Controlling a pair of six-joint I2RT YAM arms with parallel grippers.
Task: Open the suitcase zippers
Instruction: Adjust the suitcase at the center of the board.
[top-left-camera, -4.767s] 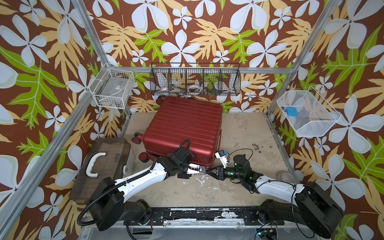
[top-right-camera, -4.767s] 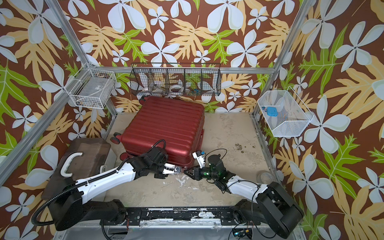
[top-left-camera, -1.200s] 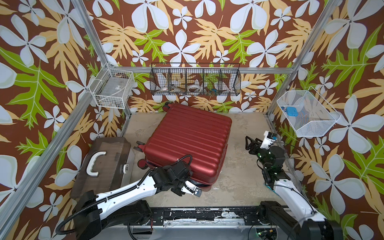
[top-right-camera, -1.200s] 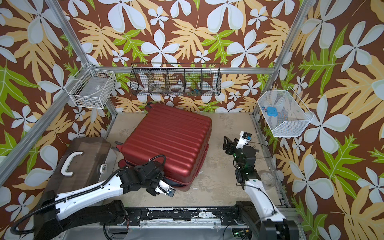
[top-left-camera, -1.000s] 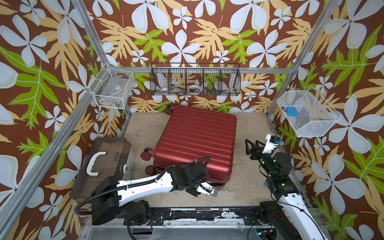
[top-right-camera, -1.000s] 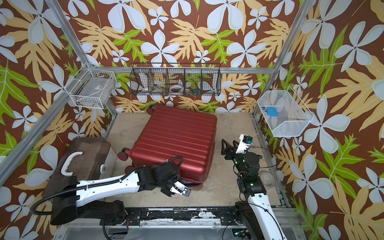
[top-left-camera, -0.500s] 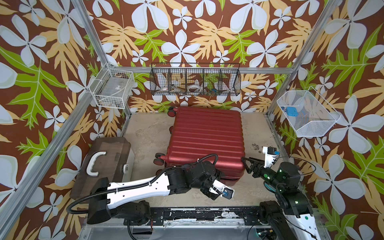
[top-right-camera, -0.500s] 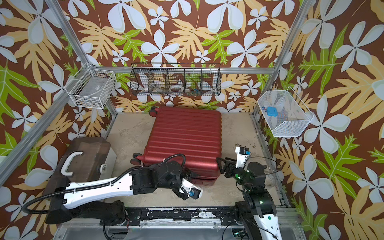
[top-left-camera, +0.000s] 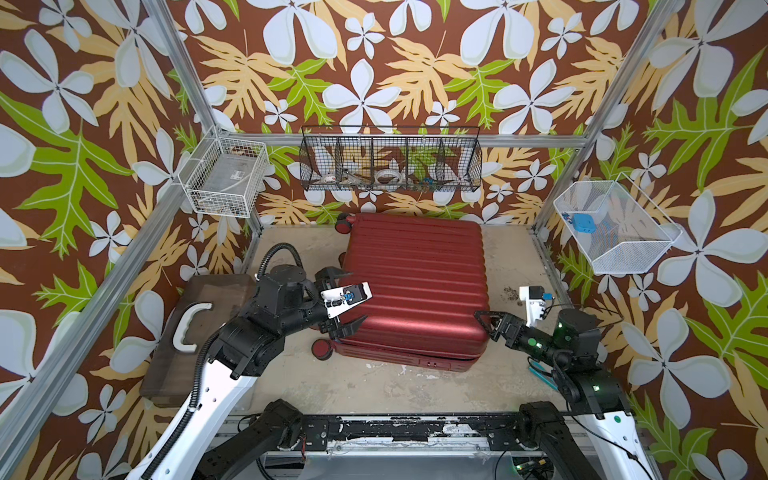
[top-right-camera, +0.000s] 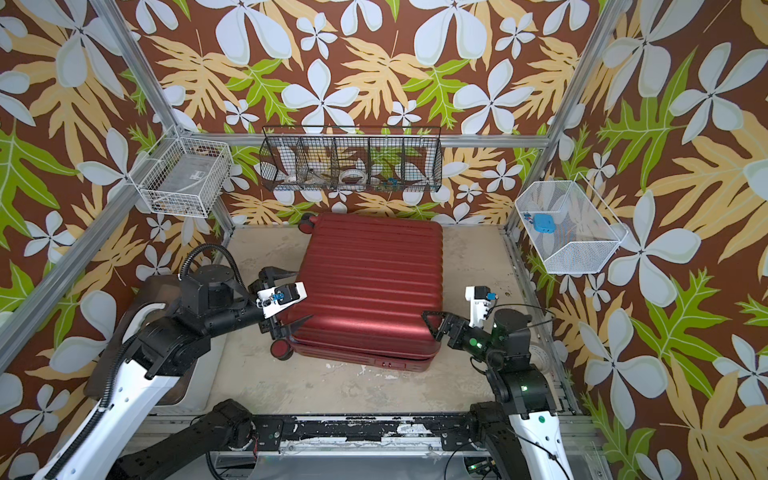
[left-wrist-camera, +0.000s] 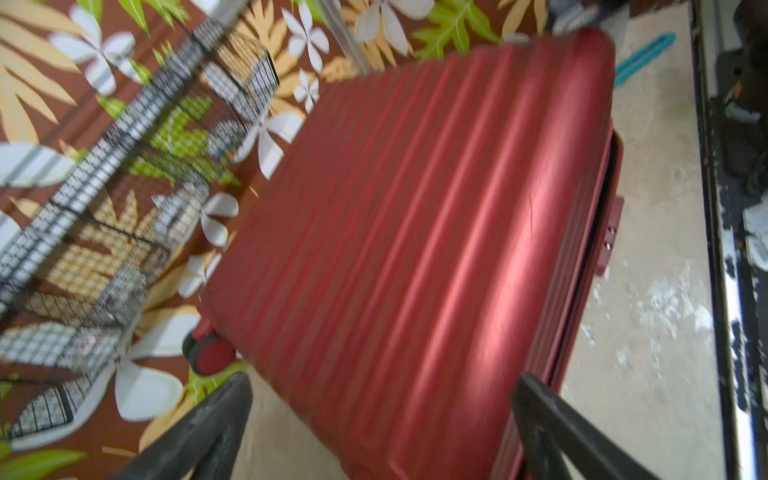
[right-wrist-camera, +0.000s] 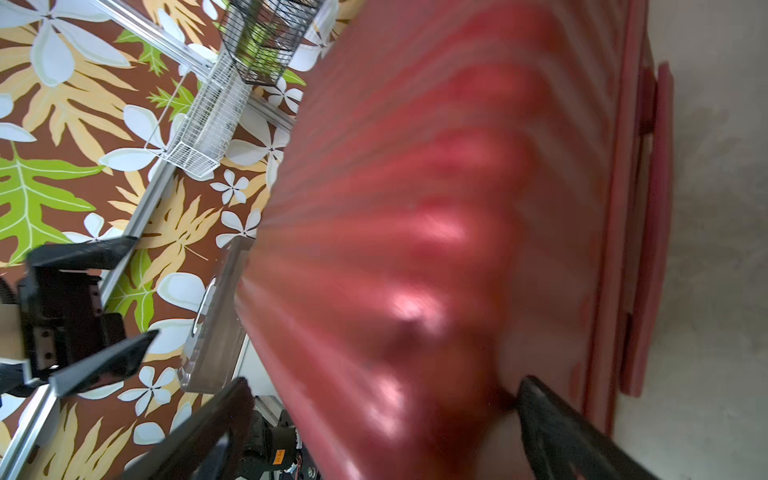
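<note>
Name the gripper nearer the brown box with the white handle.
Left. The left gripper is at the suitcase edge facing the brown box; the right gripper is at the opposite near corner, the suitcase between it and the box.

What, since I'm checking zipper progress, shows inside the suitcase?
Only a dark gap along the near seam; the suitcase lies with shells together, so the ribbed lid hides its interior.

no legible text, labels or nos.
</note>
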